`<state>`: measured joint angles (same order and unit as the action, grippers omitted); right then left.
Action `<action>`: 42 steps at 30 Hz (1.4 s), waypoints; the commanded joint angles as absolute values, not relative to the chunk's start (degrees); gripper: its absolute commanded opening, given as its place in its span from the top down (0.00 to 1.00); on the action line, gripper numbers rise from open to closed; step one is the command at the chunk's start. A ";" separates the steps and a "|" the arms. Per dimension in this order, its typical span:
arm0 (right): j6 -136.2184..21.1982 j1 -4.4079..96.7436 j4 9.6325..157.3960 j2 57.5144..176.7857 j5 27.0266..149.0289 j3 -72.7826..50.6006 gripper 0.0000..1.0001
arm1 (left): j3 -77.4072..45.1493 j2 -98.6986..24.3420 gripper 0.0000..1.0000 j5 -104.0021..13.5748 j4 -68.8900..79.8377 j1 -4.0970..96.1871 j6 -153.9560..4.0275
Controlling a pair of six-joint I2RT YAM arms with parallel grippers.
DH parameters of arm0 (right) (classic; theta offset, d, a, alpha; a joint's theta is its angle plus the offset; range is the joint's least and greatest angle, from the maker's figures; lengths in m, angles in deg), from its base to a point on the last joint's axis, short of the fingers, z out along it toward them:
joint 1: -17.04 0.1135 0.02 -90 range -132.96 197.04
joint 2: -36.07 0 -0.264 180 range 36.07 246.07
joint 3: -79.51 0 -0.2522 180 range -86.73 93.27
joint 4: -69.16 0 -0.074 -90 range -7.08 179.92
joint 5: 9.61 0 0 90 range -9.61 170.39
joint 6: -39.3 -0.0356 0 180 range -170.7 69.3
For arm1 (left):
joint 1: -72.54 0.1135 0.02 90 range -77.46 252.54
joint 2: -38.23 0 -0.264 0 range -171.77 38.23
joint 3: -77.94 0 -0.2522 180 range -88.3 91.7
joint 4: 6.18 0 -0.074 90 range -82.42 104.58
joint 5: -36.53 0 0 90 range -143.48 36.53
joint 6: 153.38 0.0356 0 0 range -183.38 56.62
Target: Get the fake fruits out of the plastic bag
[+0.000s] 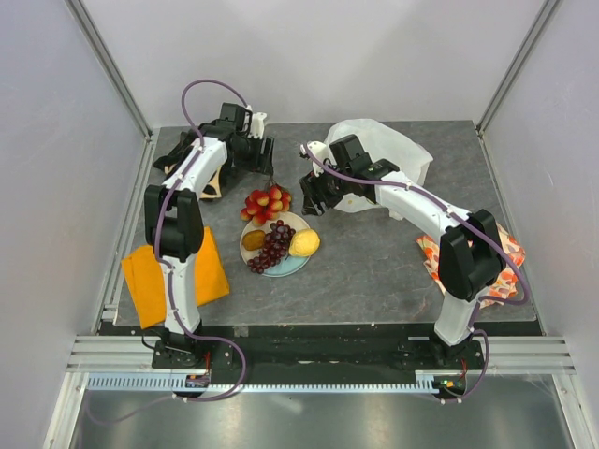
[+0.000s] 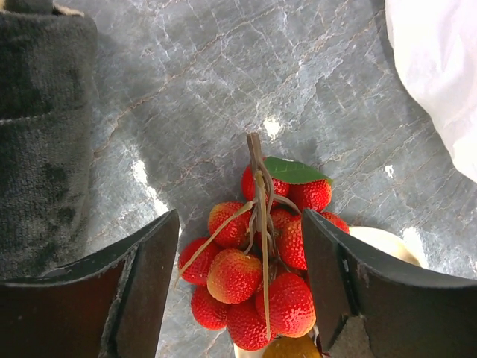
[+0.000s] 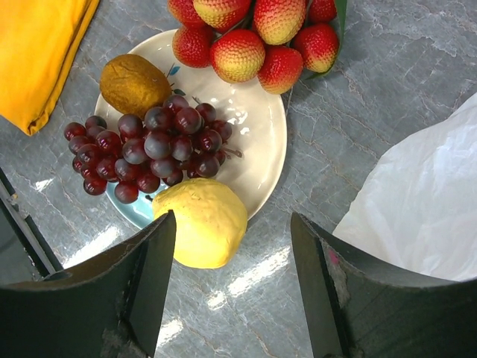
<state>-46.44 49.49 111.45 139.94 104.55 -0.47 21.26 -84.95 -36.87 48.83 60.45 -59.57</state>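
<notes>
White plastic bag (image 1: 393, 150) sits far-right on the tabletop (image 1: 374, 271), just behind-right of the right end effector (image 3: 231, 231), wide and empty, the nearer arm; left end effector (image 2: 238, 224), also wide, hangs over red berry cluster (image 2: 235, 276).

The grapes (image 1: 273, 245), lemon (image 1: 304, 243) and oval fruit (image 1: 254, 239) lie on the plate (image 3: 261, 142). The berry cluster (image 1: 267, 203) is at its far rim, and the plastic bag (image 1: 393, 150) is behind, to the right.
</notes>
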 commanded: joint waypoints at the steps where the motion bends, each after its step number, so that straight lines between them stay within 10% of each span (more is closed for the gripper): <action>1: -47.18 48.95 109.72 138.63 105.87 0.20 0.29 | 21.92 -82.19 0.35 -37.57 50.38 60.24 -57.15; 14: -47.62 48.33 109.64 140.22 106.32 1.70 0.28 | 22.97 -82.01 0.98 -36.95 53.02 58.92 -53.37; 42: -46.30 48.33 110.34 144.00 106.58 2.48 0.29 | 15.06 -57.14 0.98 -25.00 53.90 57.43 -55.74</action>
